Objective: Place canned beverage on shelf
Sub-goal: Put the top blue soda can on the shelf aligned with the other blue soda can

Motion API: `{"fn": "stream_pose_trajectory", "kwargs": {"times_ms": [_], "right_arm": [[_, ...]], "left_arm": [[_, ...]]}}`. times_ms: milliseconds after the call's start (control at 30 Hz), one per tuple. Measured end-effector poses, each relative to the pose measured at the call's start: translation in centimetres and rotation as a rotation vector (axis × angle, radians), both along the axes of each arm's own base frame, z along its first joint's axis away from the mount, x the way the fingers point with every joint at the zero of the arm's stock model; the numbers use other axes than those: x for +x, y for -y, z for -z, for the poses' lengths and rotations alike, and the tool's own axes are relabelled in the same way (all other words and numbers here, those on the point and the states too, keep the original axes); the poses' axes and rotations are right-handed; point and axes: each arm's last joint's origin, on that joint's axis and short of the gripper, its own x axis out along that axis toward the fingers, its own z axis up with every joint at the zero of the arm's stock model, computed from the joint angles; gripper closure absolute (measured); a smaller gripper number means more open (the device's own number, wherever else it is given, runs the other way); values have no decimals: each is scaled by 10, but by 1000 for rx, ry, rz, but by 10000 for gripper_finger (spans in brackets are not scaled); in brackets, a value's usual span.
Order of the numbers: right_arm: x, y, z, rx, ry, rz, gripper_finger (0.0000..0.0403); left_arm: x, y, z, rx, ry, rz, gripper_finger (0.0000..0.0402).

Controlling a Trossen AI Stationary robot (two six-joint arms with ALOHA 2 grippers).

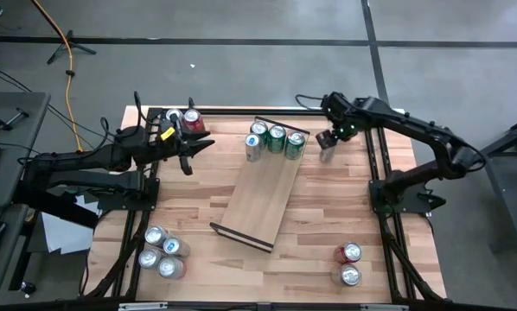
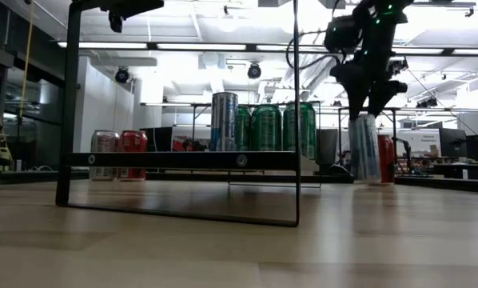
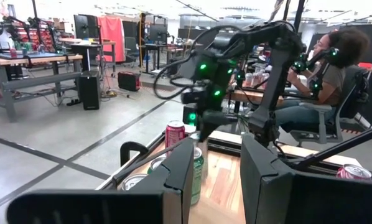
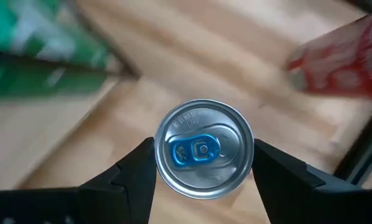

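Note:
The shelf (image 1: 257,197), a light-wood board with dark end rails (image 2: 183,160), lies slantwise mid-table. Four cans stand on its far end: a tall silver-blue one (image 1: 254,148) and three green ones (image 1: 277,138) (image 1: 296,144). My right gripper (image 1: 328,141) is just right of them, pointing steeply down, shut on a tall silver can (image 2: 365,149) with a blue tab (image 4: 195,149). My left gripper (image 1: 188,149) waits at the far left, held level and open, with nothing between its fingers (image 3: 186,168). My right gripper pinches the silver can's top end (image 4: 158,155) between its two fingers, one on each side just under the rim. The fingers come from above, pointing down. The can hangs nearly upright below them. Whether its base (image 2: 367,181) is clear of the tabletop, I cannot tell.
A red can (image 2: 385,158) stands close behind the held can. More cans stand at the far left (image 1: 192,121), near left (image 1: 161,250) and near right (image 1: 349,263). Most of the shelf board is bare. A person (image 3: 335,74) sits beyond the table.

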Motion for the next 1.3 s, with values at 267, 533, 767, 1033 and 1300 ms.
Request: {"fn": "stream_pose_trajectory", "kwargs": {"times_ms": [267, 533, 767, 1033, 1300], "right_arm": [[12, -43, -11, 21, 49, -214, 188], [34, -87, -15, 71, 156, -462, 188], [54, -120, -46, 24, 323, -614, 187], [93, -125, -88, -141, 365, -585, 187], [148, -116, -82, -196, 98, -544, 187]], "left_arm": [[3, -1, 2, -2, -16, 0, 341], [11, -2, 7, -8, -52, 0, 341], [12, -2, 6, -5, -37, 0, 341], [12, -2, 4, 14, -18, -18, 341], [12, -2, 4, 14, -18, -19, 341]]}}
